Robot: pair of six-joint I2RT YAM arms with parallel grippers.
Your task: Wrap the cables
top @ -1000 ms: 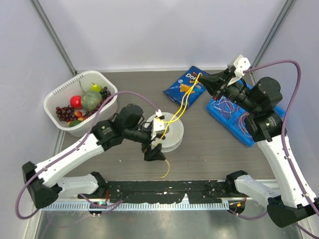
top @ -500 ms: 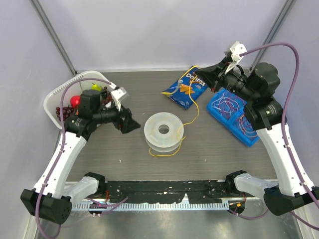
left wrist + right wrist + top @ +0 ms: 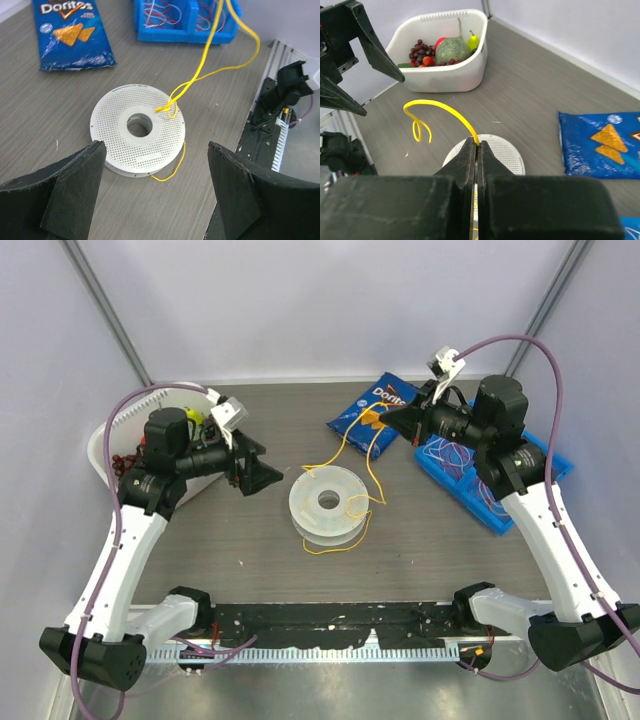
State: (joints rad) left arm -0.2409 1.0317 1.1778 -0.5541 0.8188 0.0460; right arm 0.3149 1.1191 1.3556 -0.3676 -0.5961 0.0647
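Nearest us, a slack loop of the yellow cable (image 3: 169,106) spills from under the spool (image 3: 329,502) onto the desk (image 3: 250,540), and one end is hooked on the spool's top face. Left of the spool, the left pincer (image 3: 268,470) hangs with its fingers wide apart, holding nothing. Beyond the spool, the right pincer (image 3: 478,145) is clamped tight on the cable, strand held high. We reckon we're mid-winding: next, carry that strand round the spool, kept taut. There's open desk near and left of the spool; the chip bag (image 3: 70,40) and blue bin (image 3: 180,36) crowd its far right.
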